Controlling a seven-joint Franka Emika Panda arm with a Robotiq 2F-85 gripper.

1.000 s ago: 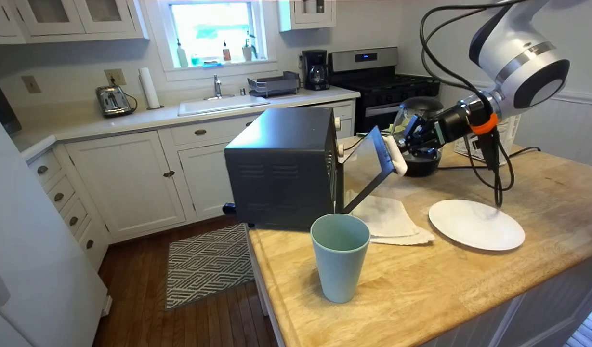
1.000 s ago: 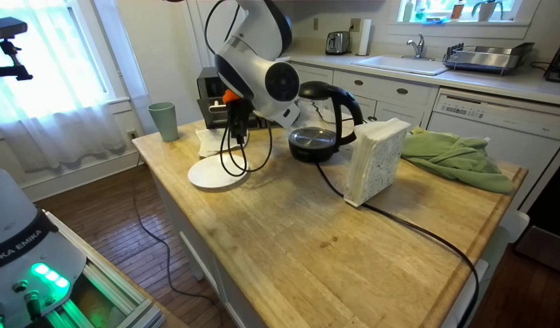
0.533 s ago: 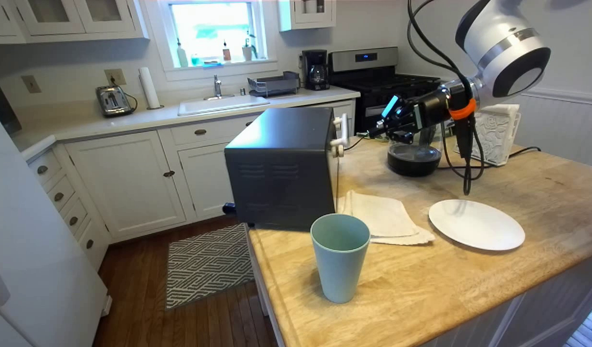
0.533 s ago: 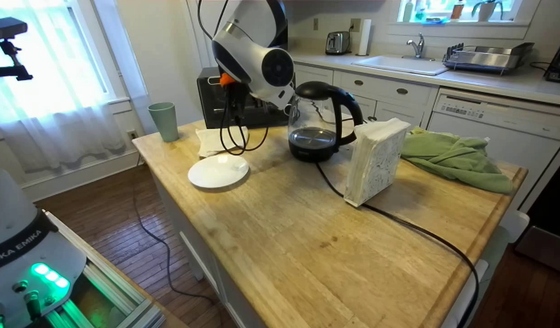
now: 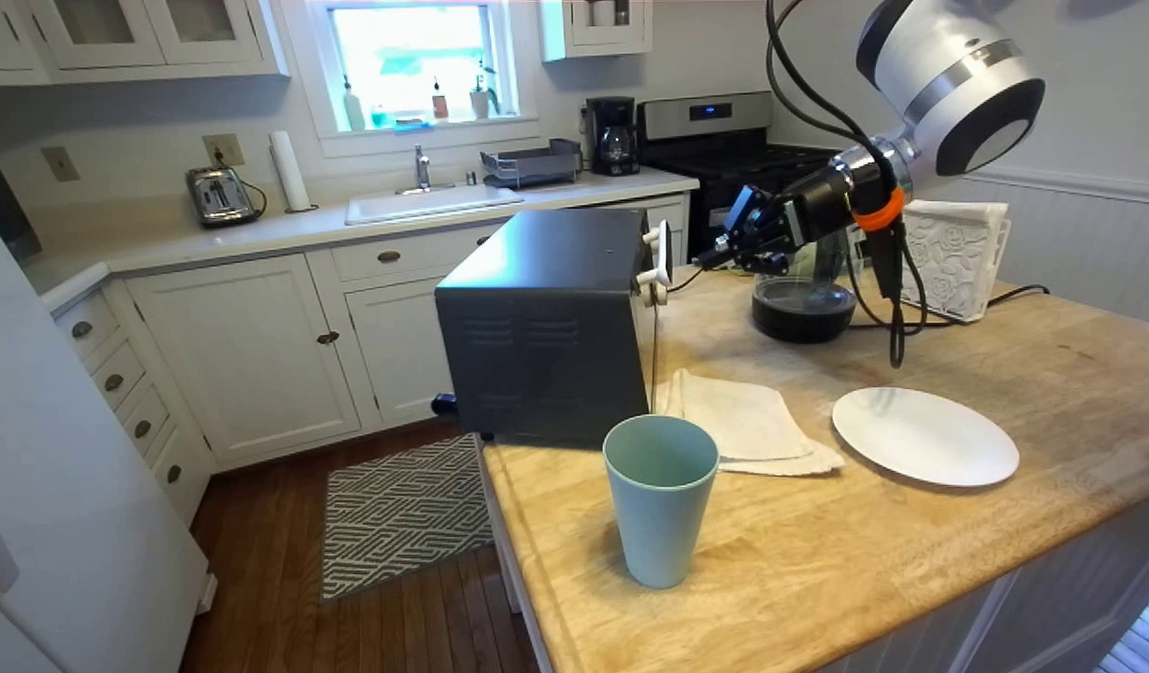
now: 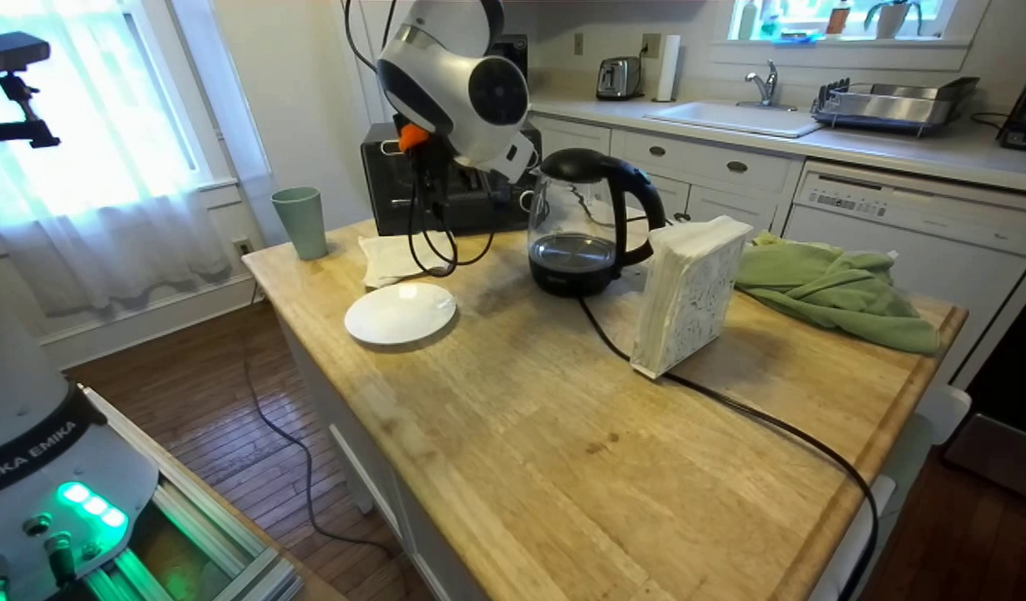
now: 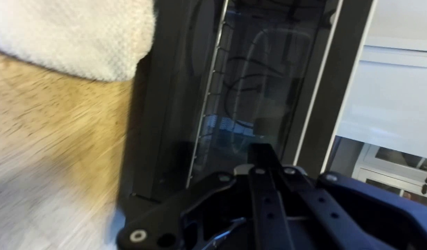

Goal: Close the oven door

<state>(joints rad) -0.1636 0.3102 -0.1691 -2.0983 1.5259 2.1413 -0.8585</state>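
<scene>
Oven (image 5: 541, 346): set at the left end of the worktop (image 5: 864, 561) in an exterior view, with its front turned rightward

Oven door (image 7: 265, 80): seen upright or nearly so against that front, just left of the gripper (image 5: 705, 262) in the same view and straight ahead of the fingertips (image 7: 263, 154) in the wrist view; the coming move was judged to turn on this

Door face: turned rightward, out toward the gripper; only one arm (image 5: 967, 103) was fitted, so no nearer one had to be picked

Door's long axis: laid level along the oven's front, crosswise to the gripper's pointing, and shown as a steep slant in the wrist view

Door handle (image 5: 665, 254): carried high on the door and held out toward the gripper

Gap: seen as narrow between handle and fingertips in that exterior view, with no contact shown; whether the door was fully latched could not be told

Gripper: clenched, with its fingers together and nothing held, and aimed leftward

Kettle (image 5: 803, 313): placed farther right, partly covered by the arm

Coming move: judged to be a short push leftward if any crack was left, otherwise a backing off to the right
</scene>
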